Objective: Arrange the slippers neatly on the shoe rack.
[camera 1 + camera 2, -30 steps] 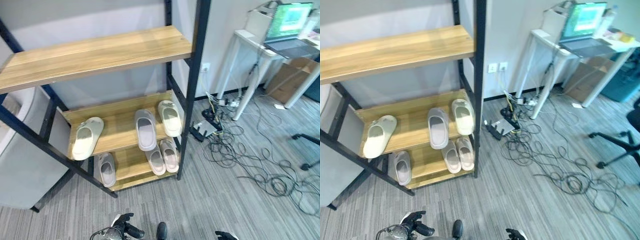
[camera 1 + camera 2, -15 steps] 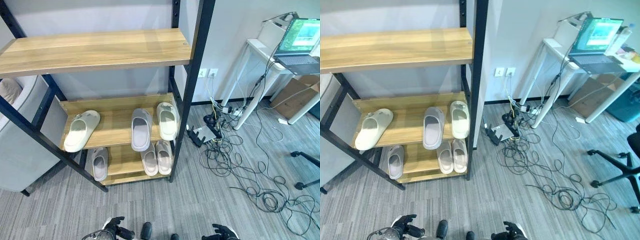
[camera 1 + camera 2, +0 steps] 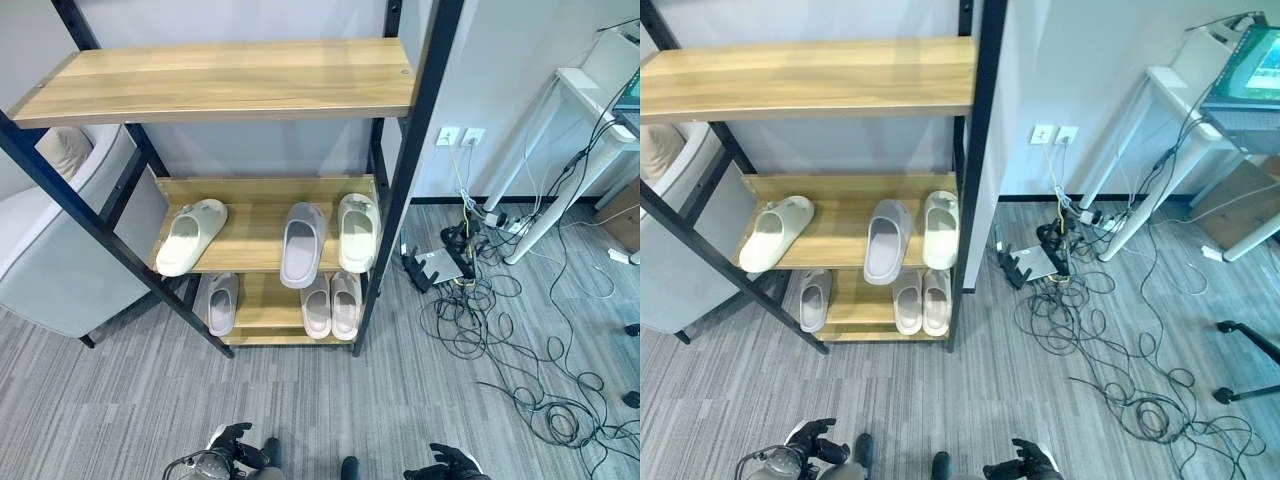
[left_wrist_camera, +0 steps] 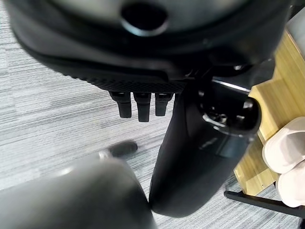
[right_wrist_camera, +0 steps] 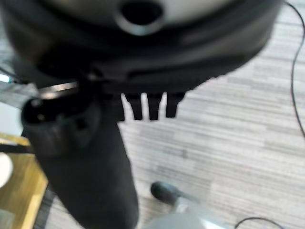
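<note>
- Six slippers sit on the shoe rack point(image 3: 100, 225), a black metal frame with wooden shelves.
- On the middle shelf point(image 3: 250, 245) a cream slipper point(image 3: 190, 236) lies angled near the left end, well apart from a grey slipper point(image 3: 301, 244) and a second cream slipper point(image 3: 358, 232), which lie side by side at the right end.
- The bottom shelf point(image 3: 262, 318) carries a single pale slipper point(image 3: 221, 303) on the left and a pair of pale slippers point(image 3: 332, 304) close together on the right.
- The top shelf point(image 3: 220, 80) is bare wood.
- The left robot hand point(image 3: 232, 440) hangs low over the grey carpet floor point(image 3: 120, 400), fingers straight and holding nothing.
- The right robot hand point(image 3: 447, 462) is likewise low, fingers relaxed and holding nothing.
- To the right, a tangle of cables point(image 3: 500, 330) spreads over the floor below a white worktop point(image 3: 590, 95).
</note>
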Controlling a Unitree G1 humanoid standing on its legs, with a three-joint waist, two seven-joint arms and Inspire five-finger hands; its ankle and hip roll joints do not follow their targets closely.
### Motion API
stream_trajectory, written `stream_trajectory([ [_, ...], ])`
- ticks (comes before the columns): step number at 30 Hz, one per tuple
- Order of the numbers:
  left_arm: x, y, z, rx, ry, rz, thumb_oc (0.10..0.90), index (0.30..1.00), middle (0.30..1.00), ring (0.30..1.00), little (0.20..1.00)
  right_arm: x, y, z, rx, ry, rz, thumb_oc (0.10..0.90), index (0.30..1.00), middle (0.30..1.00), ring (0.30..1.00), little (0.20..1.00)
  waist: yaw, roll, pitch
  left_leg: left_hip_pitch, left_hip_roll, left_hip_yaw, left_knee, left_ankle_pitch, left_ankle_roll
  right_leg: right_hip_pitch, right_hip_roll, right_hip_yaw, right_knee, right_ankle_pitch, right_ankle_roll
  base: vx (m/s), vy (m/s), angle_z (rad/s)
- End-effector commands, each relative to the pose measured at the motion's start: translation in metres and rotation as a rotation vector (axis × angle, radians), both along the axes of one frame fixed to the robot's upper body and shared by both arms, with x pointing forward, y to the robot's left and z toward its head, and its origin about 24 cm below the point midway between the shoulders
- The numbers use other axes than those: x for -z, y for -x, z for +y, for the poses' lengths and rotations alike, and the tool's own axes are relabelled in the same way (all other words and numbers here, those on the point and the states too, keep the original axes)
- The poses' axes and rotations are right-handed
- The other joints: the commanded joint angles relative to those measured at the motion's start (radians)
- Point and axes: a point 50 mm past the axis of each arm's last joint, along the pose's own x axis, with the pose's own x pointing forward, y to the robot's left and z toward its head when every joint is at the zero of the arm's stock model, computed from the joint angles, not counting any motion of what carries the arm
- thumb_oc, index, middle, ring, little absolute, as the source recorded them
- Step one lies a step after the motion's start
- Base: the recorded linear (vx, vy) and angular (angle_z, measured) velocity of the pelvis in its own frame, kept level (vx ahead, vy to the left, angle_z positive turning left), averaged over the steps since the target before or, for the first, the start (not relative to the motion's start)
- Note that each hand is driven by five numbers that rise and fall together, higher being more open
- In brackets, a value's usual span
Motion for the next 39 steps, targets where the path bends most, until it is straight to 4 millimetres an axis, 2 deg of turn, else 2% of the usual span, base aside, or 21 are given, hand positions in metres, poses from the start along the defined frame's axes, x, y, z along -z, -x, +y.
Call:
stream_trajectory([
  [1, 0.007, 0.015, -0.011, 0.049, 0.015, 0.042, 0.800, 0.900, 0.900, 0.900, 0.900, -0.002, 0.010, -0.014, 0.022, 0.031, 0.001, 0.800, 0.900, 0.900, 0.900, 0.900, 0.019, 0.012, -0.053, -0.042, -0.028, -0.052, 0.014, -0.055, 0.020, -0.019, -0.054, 0.091, 0.080, -0.114, 0.125, 0.10, 0.180, -0.18],
  [8, 0.005, 0.015, -0.001, 0.071, -0.015, 0.046, 0.800, 0.900, 0.900, 0.900, 0.900, 0.000, 0.005, -0.004, 0.013, -0.003, 0.002, 0.800, 0.900, 0.900, 0.900, 0.900, 0.035, -0.012, -0.072, -0.060, -0.105, -0.025, 0.085, -0.131, 0.049, -0.020, -0.156, 0.111, 0.079, -0.069, 0.181, 0.12, 0.306, -0.10],
  [11, 0.001, 0.009, 0.008, 0.061, -0.038, 0.027, 0.800, 0.900, 0.900, 0.900, 0.900, -0.003, -0.011, 0.004, -0.036, -0.018, -0.037, 0.800, 0.900, 0.900, 0.900, 0.900, 0.050, -0.008, -0.065, -0.054, -0.146, -0.002, 0.101, -0.159, 0.087, -0.086, -0.191, 0.103, 0.177, -0.027, 0.194, 0.03, 0.299, -0.15],
  [12, 0.001, 0.009, 0.011, 0.074, -0.047, 0.038, 0.800, 0.900, 0.900, 0.900, 0.900, -0.011, -0.040, 0.009, -0.070, 0.008, -0.060, 0.800, 0.900, 0.900, 0.900, 0.900, 0.066, -0.007, -0.069, -0.049, -0.152, 0.000, 0.100, -0.163, 0.094, -0.090, -0.194, 0.077, 0.192, -0.026, 0.191, 0.02, 0.145, -0.19],
  [13, 0.001, 0.009, 0.011, 0.074, -0.048, 0.037, 0.800, 0.900, 0.900, 0.900, 0.900, -0.011, -0.041, 0.009, -0.071, 0.008, -0.061, 0.800, 0.900, 0.900, 0.900, 0.900, 0.065, -0.008, -0.067, -0.048, -0.153, 0.000, 0.101, -0.164, 0.094, -0.089, -0.194, 0.076, 0.192, -0.027, 0.191, 0.08, 0.207, -0.23],
  [14, 0.000, 0.011, 0.019, 0.047, -0.057, 0.038, 0.800, 0.900, 0.900, 0.900, 0.900, -0.005, -0.020, 0.007, -0.048, -0.057, -0.028, 0.800, 0.900, 0.900, 0.900, 0.900, 0.060, -0.004, -0.077, -0.030, -0.169, -0.001, 0.084, -0.162, 0.107, -0.107, -0.165, 0.058, 0.220, -0.025, 0.181, 0.07, 0.139, -0.24],
  [15, 0.000, 0.012, 0.019, 0.046, -0.057, 0.038, 0.800, 0.900, 0.900, 0.900, 0.900, -0.005, -0.019, 0.006, -0.048, -0.057, -0.027, 0.800, 0.900, 0.900, 0.900, 0.900, 0.059, -0.004, -0.076, -0.027, -0.169, -0.001, 0.083, -0.162, 0.107, -0.106, -0.166, 0.058, 0.222, -0.028, 0.180, 0.16, 0.253, -0.16],
  [16, -0.001, 0.010, 0.023, 0.051, -0.068, 0.034, 0.800, 0.900, 0.900, 0.900, 0.900, -0.009, -0.028, 0.006, -0.082, -0.020, -0.086, 0.800, 0.900, 0.900, 0.900, 0.900, 0.040, -0.010, -0.075, 0.020, -0.193, -0.019, 0.045, -0.160, 0.122, -0.131, -0.057, 0.124, 0.214, -0.053, 0.163, 0.10, 0.113, -0.08],
  [18, -0.001, 0.010, 0.023, 0.051, -0.068, 0.033, 0.800, 0.900, 0.900, 0.900, 0.900, -0.009, -0.028, 0.006, -0.082, -0.020, -0.086, 0.800, 0.900, 0.900, 0.900, 0.900, 0.040, -0.010, -0.077, 0.018, -0.192, -0.019, 0.044, -0.158, 0.122, -0.133, -0.056, 0.124, 0.213, -0.052, 0.163, 0.06, 0.077, 0.14],
  [19, -0.003, 0.010, 0.029, 0.062, -0.081, 0.042, 0.800, 0.900, 0.900, 0.900, 0.900, -0.012, -0.031, 0.002, -0.101, -0.009, -0.105, 0.800, 0.900, 0.900, 0.900, 0.900, 0.034, -0.023, -0.066, 0.039, -0.214, -0.013, 0.032, -0.163, 0.124, -0.156, -0.014, 0.105, 0.152, -0.038, 0.152, 0.03, 0.043, 0.27],
  [20, -0.004, 0.007, 0.029, 0.049, -0.075, 0.029, 0.800, 0.900, 0.900, 0.900, 0.900, -0.016, -0.038, 0.003, -0.099, -0.012, -0.135, 0.800, 0.900, 0.900, 0.900, 0.900, 0.038, -0.023, -0.060, 0.036, -0.215, -0.017, 0.033, -0.159, 0.117, -0.138, -0.035, 0.066, 0.116, -0.040, 0.160, 0.09, 0.059, 0.42],
  [22, -0.002, 0.010, 0.026, 0.065, -0.073, 0.042, 0.800, 0.900, 0.900, 0.900, 0.900, -0.018, -0.044, 0.009, -0.134, -0.019, -0.166, 0.800, 0.900, 0.900, 0.900, 0.900, 0.032, -0.029, -0.063, 0.057, -0.231, -0.039, 0.006, -0.149, 0.121, -0.119, -0.006, 0.104, 0.102, -0.044, 0.141, 0.07, 0.016, 0.37],
  [23, 0.000, 0.014, 0.024, 0.033, -0.061, 0.040, 0.800, 0.900, 0.900, 0.900, 0.900, -0.027, -0.057, 0.010, -0.177, 0.000, -0.231, 0.800, 0.900, 0.900, 0.900, 0.900, 0.050, -0.027, -0.072, 0.071, -0.226, -0.027, -0.021, -0.141, 0.115, -0.101, -0.023, 0.052, 0.072, -0.028, 0.147, 0.04, -0.004, 0.42],
  [26, 0.003, 0.023, 0.020, 0.033, -0.050, 0.067, 0.800, 0.900, 0.900, 0.900, 0.900, -0.048, -0.084, 0.013, -0.226, 0.010, -0.376, 0.800, 0.900, 0.900, 0.900, 0.900, 0.048, -0.022, -0.090, 0.101, -0.224, -0.034, -0.058, -0.134, 0.113, -0.076, -0.017, 0.052, 0.043, -0.024, 0.146, 0.07, 0.020, 0.09],
  [27, 0.004, 0.023, 0.020, 0.033, -0.050, 0.067, 0.800, 0.900, 0.900, 0.900, 0.900, -0.048, -0.084, 0.012, -0.226, 0.010, -0.376, 0.800, 0.900, 0.900, 0.900, 0.900, 0.048, -0.021, -0.089, 0.102, -0.224, -0.034, -0.058, -0.134, 0.113, -0.075, -0.017, 0.051, 0.043, -0.024, 0.145, 0.06, 0.036, 0.10],
  [29, 0.005, 0.026, 0.017, 0.039, -0.048, 0.074, 0.800, 0.900, 0.900, 0.900, 0.900, -0.078, -0.110, 0.018, -0.278, 0.006, -0.551, 0.800, 0.900, 0.900, 0.900, 0.900, 0.049, -0.021, -0.092, 0.110, -0.223, -0.029, -0.060, -0.137, 0.114, -0.065, -0.020, 0.052, 0.026, -0.014, 0.146, 0.02, 0.039, 0.00],
  [30, 0.005, 0.027, 0.017, 0.040, -0.048, 0.074, 0.800, 0.900, 0.900, 0.900, 0.900, -0.078, -0.110, 0.018, -0.278, 0.006, -0.551, 0.800, 0.900, 0.900, 0.900, 0.900, 0.049, -0.020, -0.092, 0.111, -0.223, -0.029, -0.060, -0.137, 0.114, -0.064, -0.020, 0.052, 0.025, -0.014, 0.146, 0.02, 0.046, -0.05],
  [33, 0.008, 0.031, 0.011, 0.035, -0.038, 0.079, 0.800, 0.900, 0.900, 0.900, 0.900, -0.117, -0.126, 0.023, -0.337, 0.002, -0.752, 0.800, 0.900, 0.900, 0.900, 0.900, 0.047, -0.020, -0.100, 0.120, -0.220, -0.020, -0.069, -0.142, 0.113, -0.049, -0.021, 0.051, 0.000, -0.005, 0.149, 0.02, 0.045, -0.03],
  [34, 0.008, 0.031, 0.011, 0.036, -0.038, 0.079, 0.800, 0.900, 0.900, 0.900, 0.900, -0.117, -0.126, 0.023, -0.337, 0.003, -0.752, 0.800, 0.900, 0.900, 0.900, 0.900, 0.047, -0.020, -0.100, 0.120, -0.220, -0.020, -0.069, -0.142, 0.113, -0.049, -0.021, 0.051, 0.000, -0.005, 0.149, 0.02, 0.053, 0.00],
  [35, 0.008, 0.033, 0.009, 0.036, -0.035, 0.081, 0.800, 0.900, 0.900, 0.900, 0.900, -0.132, -0.127, 0.025, -0.356, 0.000, -0.824, 0.800, 0.900, 0.900, 0.900, 0.900, 0.043, -0.019, -0.102, 0.121, -0.218, -0.018, -0.072, -0.143, 0.112, -0.047, -0.022, 0.051, -0.004, -0.005, 0.151, 0.01, 0.043, -0.01],
  [39, 0.009, 0.035, 0.007, 0.033, -0.032, 0.082, 0.800, 0.900, 0.900, 0.900, 0.900, -0.149, -0.125, 0.027, -0.371, -0.012, -0.906, 0.800, 0.900, 0.900, 0.900, 0.900, 0.039, -0.018, -0.105, 0.123, -0.217, -0.014, -0.075, -0.145, 0.112, -0.045, -0.024, 0.051, -0.008, -0.004, 0.154, 0.01, 0.032, 0.00],
])
